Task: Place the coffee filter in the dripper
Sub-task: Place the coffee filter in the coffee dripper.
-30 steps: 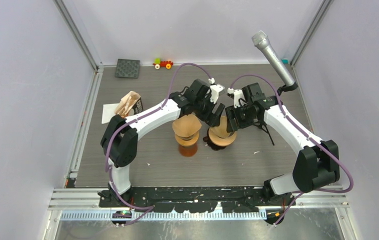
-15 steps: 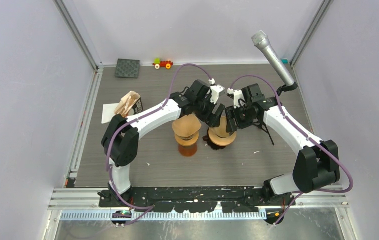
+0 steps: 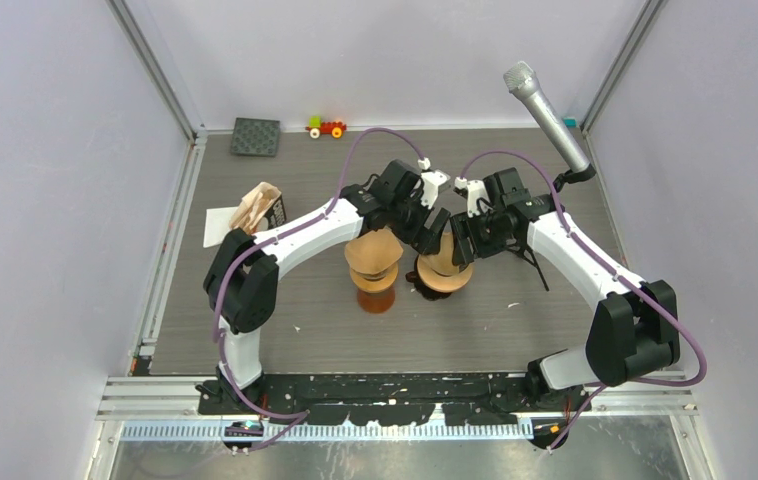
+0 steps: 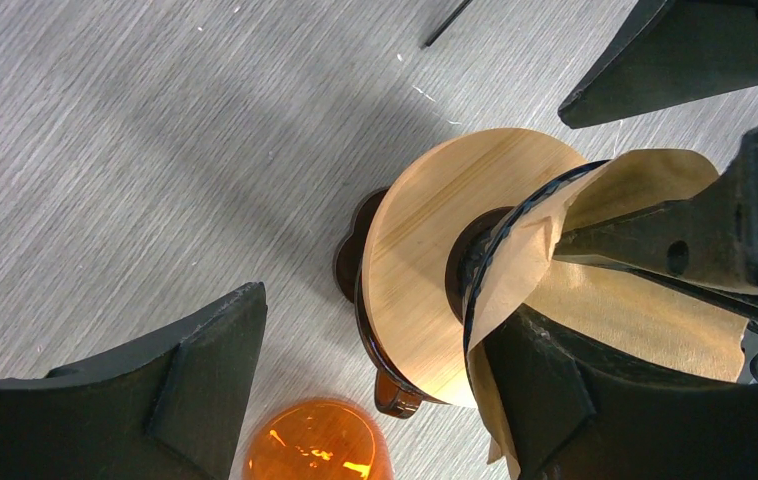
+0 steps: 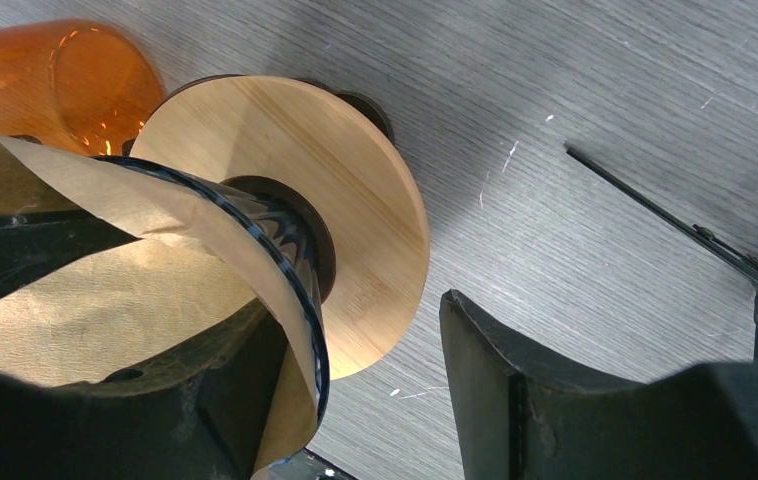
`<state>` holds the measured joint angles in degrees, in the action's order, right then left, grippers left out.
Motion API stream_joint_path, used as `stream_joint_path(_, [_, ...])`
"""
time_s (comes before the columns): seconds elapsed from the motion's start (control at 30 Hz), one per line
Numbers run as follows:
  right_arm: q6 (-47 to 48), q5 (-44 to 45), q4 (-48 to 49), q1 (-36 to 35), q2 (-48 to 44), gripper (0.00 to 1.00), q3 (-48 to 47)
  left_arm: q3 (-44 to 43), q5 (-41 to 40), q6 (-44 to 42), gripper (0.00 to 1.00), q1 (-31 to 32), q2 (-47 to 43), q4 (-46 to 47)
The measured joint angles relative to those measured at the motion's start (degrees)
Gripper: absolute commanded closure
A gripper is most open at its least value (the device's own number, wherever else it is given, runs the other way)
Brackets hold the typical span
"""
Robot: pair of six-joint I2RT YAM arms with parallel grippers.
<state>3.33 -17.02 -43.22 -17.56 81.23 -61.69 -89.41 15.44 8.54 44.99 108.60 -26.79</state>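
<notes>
At the far left of the worktop (image 3: 475,340), a holder of brown paper filters (image 3: 257,208) stands on a white sheet, with a dark square mat (image 3: 255,136) and a small toy vehicle (image 3: 326,127) near the rear edge. The left arm reaches from its base toward the centre. An orange glass vessel (image 4: 315,440) stands just left of the dripper (image 3: 442,272), close beside it but apart. The left end effector (image 3: 432,232) is released: one finger (image 4: 555,400) sits against the paper at the dripper's rim, while the other (image 4: 205,390) stands clear over bare worktop. The coffee filter (image 4: 635,310) is in the dripper's dark glass cone, above the wooden collar, with its paper edge rising past the rim. The right end effector (image 3: 460,240) is also released: one finger lies inside the filter, and the other (image 5: 555,390) is outside the dripper, apart from the collar. A microphone (image 3: 545,110) on a stand is at the far right rear.
</notes>
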Motion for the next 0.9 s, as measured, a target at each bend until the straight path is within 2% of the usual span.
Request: stream_joint_path(0.9, [0.2,-1.2,-2.1,0.0,-2.1,0.39,-2.7,-3.3,0.7,-0.2,0.16,0.0,0.0,-2.7])
